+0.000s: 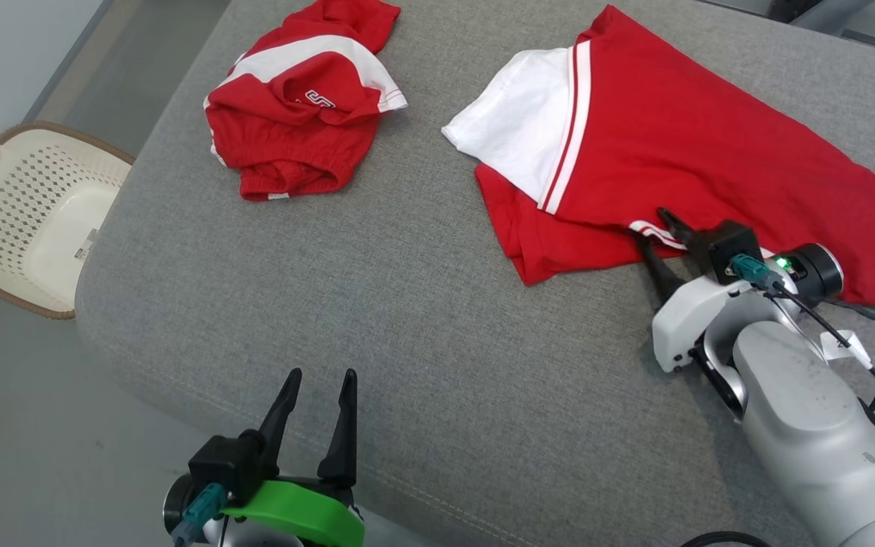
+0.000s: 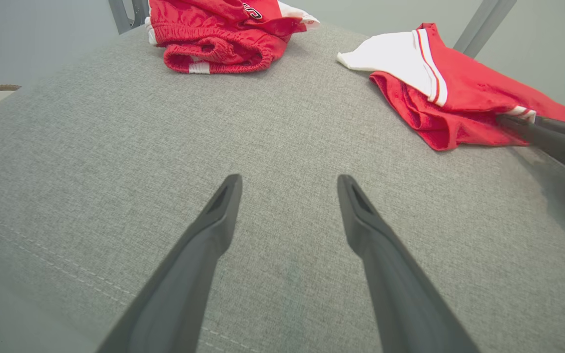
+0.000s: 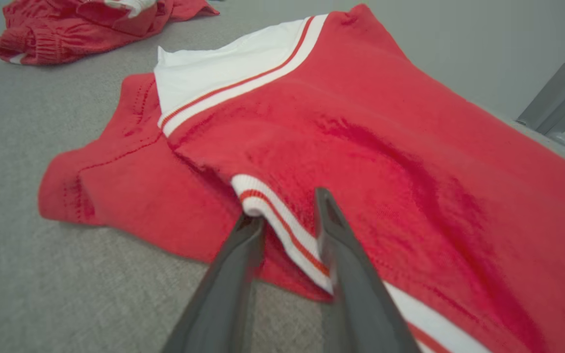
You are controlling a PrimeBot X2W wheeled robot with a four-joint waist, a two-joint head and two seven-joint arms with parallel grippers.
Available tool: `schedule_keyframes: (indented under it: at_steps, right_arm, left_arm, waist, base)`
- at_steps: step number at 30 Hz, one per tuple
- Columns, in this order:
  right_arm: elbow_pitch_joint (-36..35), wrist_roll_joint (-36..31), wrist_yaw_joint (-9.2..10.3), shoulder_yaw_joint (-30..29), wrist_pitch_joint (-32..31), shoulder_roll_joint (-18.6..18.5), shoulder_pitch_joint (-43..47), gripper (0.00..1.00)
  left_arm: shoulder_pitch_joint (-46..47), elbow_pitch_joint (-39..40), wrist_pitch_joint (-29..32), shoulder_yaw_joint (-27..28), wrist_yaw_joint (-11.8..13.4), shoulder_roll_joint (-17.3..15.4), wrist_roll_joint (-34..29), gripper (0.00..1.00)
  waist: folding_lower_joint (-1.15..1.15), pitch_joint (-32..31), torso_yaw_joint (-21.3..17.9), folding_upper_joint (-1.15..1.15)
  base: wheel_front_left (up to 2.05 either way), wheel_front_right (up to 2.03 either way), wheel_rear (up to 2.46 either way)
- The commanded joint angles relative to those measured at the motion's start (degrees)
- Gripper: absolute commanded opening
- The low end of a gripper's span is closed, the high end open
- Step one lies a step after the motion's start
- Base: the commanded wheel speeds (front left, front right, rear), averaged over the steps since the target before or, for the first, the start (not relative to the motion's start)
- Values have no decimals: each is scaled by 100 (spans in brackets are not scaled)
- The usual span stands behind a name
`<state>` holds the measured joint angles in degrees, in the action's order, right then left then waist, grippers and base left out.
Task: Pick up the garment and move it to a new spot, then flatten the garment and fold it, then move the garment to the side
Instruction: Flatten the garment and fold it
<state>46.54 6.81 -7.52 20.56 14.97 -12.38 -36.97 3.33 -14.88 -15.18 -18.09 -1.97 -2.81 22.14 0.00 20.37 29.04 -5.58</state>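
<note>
**Mia:** What is the biggest thing?

**Tom:** The grey cushion. It is wide and soft, and the clothes lie on it.

**Mia:** What comes next?

**Tom:** The red shirt. It lies on the right side of the cushion, mostly flat. A white sleeve is folded over it and points to the middle. The near corner of the shirt is doubled under.

**Mia:** And then?

**Tom:** A cream basket with little holes. It sits on the floor, just beside the left end of the cushion. After that come the red shorts. They are all scrunched up at the far left of the cushion, well apart from the shirt.

**Mia:** Where are the robot's hands?

**Tom:** The right gripper is at the near edge of the shirt. Its two dark fingers stand one on each side of a striped band, white with a red line. There is a small gap between the fingers, and I cannot tell if they are pinching the band.

**Mia:** And the other one?

**Tom:** The left gripper is by the near edge of the cushion, far from both clothes. Its fingers are spread wide over bare grey cloth.
</note>
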Motion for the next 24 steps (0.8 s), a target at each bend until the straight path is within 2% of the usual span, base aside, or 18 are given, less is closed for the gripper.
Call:
schedule_keyframes:
  at_steps: [1, 6, 10, 16, 20, 21, 22, 23, 24]
  right_arm:
    - [-52, 16, 6, -63, 10, -11, -97, 0]
    - [-416, 188, 7, -598, 10, -79, -257, 0]
    - [-709, 318, 7, -1514, 10, -276, -489, 0]
    - [-634, 1, 7, -2837, 10, -692, -834, 0]
    - [-370, -447, 8, -3713, 10, -867, -826, 0]
    - [-170, -562, 8, -3952, 9, -878, -806, 40]
    - [-2, -678, 8, -4104, 6, -867, -829, 40]
    - [86, -793, 3, -4192, 7, -864, -890, 100]
    - [112, -882, 3, -4265, 7, -845, -938, 100]
  left_arm:
    - [94, 24, 6, 34, 6, -15, 38, 100]
    - [86, 44, 5, 69, 18, -15, -2, 100]
    - [110, 42, 6, 79, -4, -15, -29, 100]
    - [134, 25, 6, 75, -42, -16, -37, 100]
    - [131, 6, 5, 92, -56, -16, -69, 100]
    - [139, -4, 6, 93, -61, -16, -79, 100]
    - [147, -13, 6, 95, -69, -16, -92, 100]
    - [151, -14, 5, 103, -72, -16, -107, 100]
    - [162, -15, 5, 112, -81, -16, -126, 100]
  waist:
    - [0, -1, -25, 0]
    - [0, -37, -165, 0]
    - [0, -51, -280, 0]
    - [0, -45, -371, 0]
    - [0, -37, -426, 0]
    - [0, -40, -437, 0]
    - [0, -43, -450, 0]
    - [0, -45, -474, 0]
    - [0, -49, -504, 0]
  base:
    - [0, 0, 0]
    - [0, 0, 0]
    - [0, 0, 0]
    - [0, 0, 0]
    - [0, 0, 0]
    - [0, 0, 0]
    - [0, 0, 0]
    - [0, 0, 0]
    - [0, 0, 0]
